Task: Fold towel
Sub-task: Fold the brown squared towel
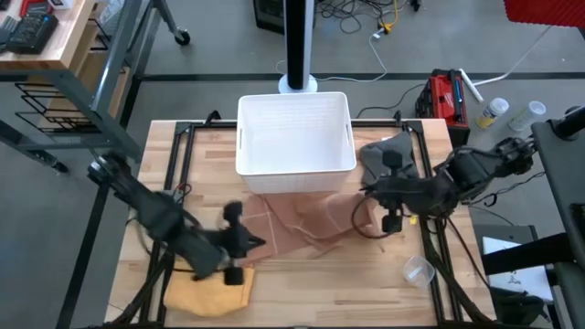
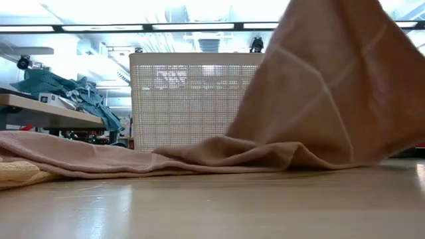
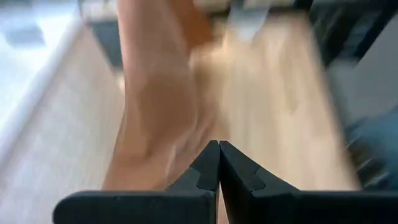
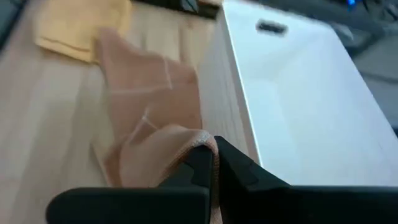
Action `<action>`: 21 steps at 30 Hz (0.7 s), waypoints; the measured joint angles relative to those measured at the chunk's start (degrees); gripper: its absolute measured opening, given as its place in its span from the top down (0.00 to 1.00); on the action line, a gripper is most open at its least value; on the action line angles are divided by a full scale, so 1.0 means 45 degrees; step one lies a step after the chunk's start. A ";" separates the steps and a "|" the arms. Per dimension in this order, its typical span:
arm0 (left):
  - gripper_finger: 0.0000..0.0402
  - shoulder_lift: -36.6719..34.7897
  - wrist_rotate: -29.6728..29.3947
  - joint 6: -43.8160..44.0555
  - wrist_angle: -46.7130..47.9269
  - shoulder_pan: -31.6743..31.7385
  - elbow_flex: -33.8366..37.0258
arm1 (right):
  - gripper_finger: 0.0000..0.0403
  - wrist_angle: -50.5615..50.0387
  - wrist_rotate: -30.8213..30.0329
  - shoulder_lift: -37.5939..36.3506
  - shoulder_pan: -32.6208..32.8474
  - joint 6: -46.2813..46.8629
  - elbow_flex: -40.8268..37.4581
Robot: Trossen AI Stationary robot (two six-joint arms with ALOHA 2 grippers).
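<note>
Right pincer grips pink towel [image 1: 306, 224] beside white basket [image 1: 294, 132], prob. touching.

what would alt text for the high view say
Two dark arms work a pink towel on a wooden table, in front of a white basket. The right gripper pinches an edge; a yellow cloth lies near the left arm.
</note>
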State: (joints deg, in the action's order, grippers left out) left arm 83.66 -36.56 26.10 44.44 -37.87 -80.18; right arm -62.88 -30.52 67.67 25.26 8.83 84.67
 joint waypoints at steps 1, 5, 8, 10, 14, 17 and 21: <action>1.00 0.0218 -0.0005 0.0449 0.0018 0.0014 0.0557 | 1.00 0.0025 -0.0123 -0.0020 0.0000 0.0200 -0.0265; 1.00 0.0804 0.0517 0.2227 -0.0076 0.0142 0.2356 | 1.00 0.0022 -0.0323 -0.0008 -0.0005 0.1091 -0.1169; 1.00 0.0997 0.1437 0.3393 -0.0141 0.0194 0.3364 | 1.00 0.0032 -0.0374 -0.0018 -0.0005 0.1828 -0.1807; 1.00 0.1028 0.1932 0.4028 -0.0517 0.0215 0.3881 | 0.99 0.0022 -0.0586 -0.0013 -0.0005 0.2331 -0.2264; 0.98 0.1167 0.2930 0.4429 -0.2169 0.0313 0.4901 | 0.93 0.0037 -0.1168 -0.0018 -0.0039 0.3034 -0.3116; 0.94 0.1279 0.3246 0.4424 -0.3389 0.0426 0.5494 | 0.86 0.0156 -0.1212 -0.0013 -0.0073 0.3181 -0.3732; 0.87 0.1378 0.3712 0.4456 -0.3419 0.0502 0.5828 | 0.75 0.0478 -0.1211 -0.0013 -0.0087 0.3241 -0.4542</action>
State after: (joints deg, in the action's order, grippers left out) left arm 89.86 -19.86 46.15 29.06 -35.62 -53.95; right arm -60.74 -35.97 67.61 24.86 23.42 64.23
